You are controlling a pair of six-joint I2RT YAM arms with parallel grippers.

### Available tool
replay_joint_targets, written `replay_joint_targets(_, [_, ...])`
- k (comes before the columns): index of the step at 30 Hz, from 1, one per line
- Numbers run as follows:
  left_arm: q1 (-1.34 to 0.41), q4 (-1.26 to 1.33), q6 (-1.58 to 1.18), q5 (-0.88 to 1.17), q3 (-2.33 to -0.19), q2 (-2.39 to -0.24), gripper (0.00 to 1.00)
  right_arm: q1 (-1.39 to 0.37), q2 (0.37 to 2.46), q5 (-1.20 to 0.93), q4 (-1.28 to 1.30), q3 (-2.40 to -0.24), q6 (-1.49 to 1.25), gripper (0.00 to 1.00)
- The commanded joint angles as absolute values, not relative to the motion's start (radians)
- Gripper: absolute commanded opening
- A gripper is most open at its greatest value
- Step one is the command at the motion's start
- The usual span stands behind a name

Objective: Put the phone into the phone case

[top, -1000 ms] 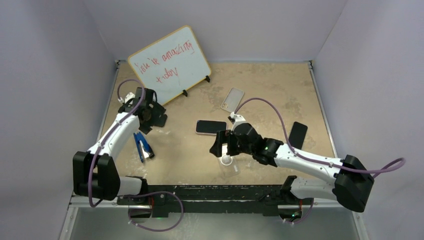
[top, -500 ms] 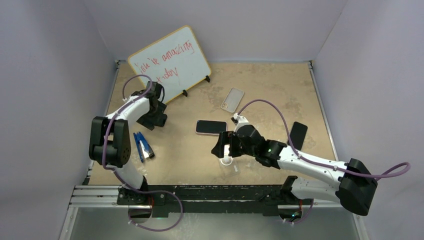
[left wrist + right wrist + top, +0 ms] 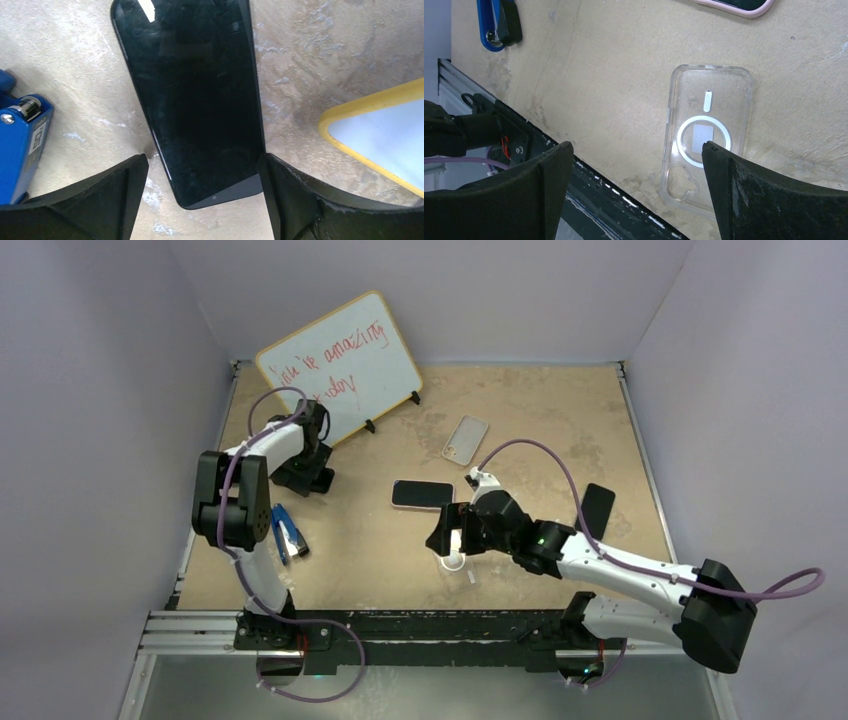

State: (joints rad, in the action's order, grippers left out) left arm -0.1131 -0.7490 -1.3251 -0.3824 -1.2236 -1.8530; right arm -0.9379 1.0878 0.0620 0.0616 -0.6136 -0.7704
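Black phone (image 3: pixel 195 95) between left claw's (image 3: pixel 200 165) jaws

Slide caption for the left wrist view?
Open left gripper framing the end of a black phone lying flat, blue stapler at image left, yellow-edged whiteboard corner at image right.

Left arm (image 3: pixel 240 502) swung down: its elbow, high and far out from the whiteboard (image 3: pixel 340 365) a second ago, now stands lower and nearer the board's lower left corner. Left gripper (image 3: pixel 303 476) shifted a little nearer the whiteboard's bottom edge. Right arm (image 3: pixel 600 560) crept slightly, elbow drifting a touch farther from the whiteboard.
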Motion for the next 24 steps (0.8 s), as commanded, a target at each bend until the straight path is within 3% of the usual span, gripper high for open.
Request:
replay_joint_targets(1, [-0.103, -0.745, -1.321, -0.402, -1.276, -1.887, 0.85, -0.940, 1.097, 0.083, 0.058, -0.625, -0.778, 0.98])
replay_joint_targets(24, [-0.097, -0.765, -1.285, -0.343, -1.319, -1.892, 0.92, -0.940, 1.090, 0.075, 0.058, -0.627, -0.783, 0.97])
